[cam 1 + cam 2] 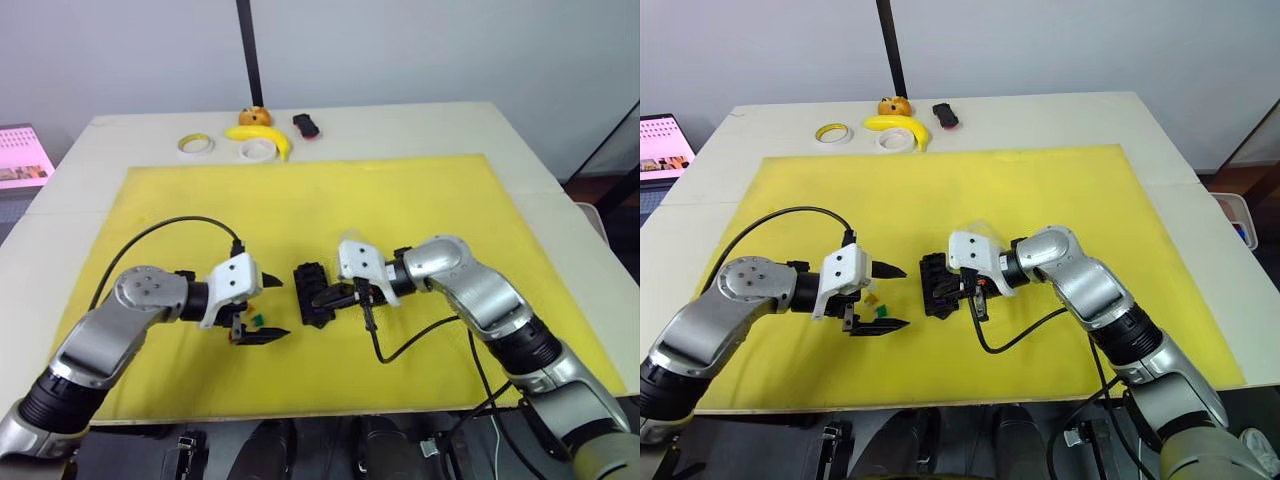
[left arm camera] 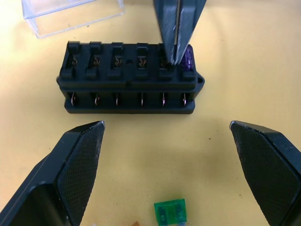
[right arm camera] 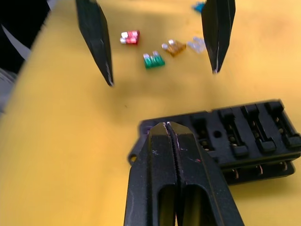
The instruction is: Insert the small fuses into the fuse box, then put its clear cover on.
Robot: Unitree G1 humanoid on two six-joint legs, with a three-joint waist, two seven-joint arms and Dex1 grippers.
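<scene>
The black fuse box (image 2: 129, 77) lies in the middle of the yellow mat (image 1: 420, 200). A purple fuse (image 2: 189, 56) sits in its end slot. My right gripper (image 3: 168, 126) is shut, its tips pressed on the box's top right beside that fuse. To the left, my left gripper (image 1: 280, 308) stands open and low, facing the box. Loose fuses lie between its fingers: green (image 3: 154, 60), red (image 3: 130, 37), amber (image 3: 174, 47), pale grey (image 3: 197, 44) and blue (image 3: 199, 6). The clear cover (image 2: 70, 14) rests on the mat just beyond the box.
At the table's far edge lie a banana (image 1: 262, 138), two tape rolls (image 1: 196, 145) (image 1: 256, 149), an orange object (image 1: 255, 116) and a small black-and-red object (image 1: 306, 125). Black cables loop from both wrists over the mat. A laptop (image 1: 665, 140) sits far left.
</scene>
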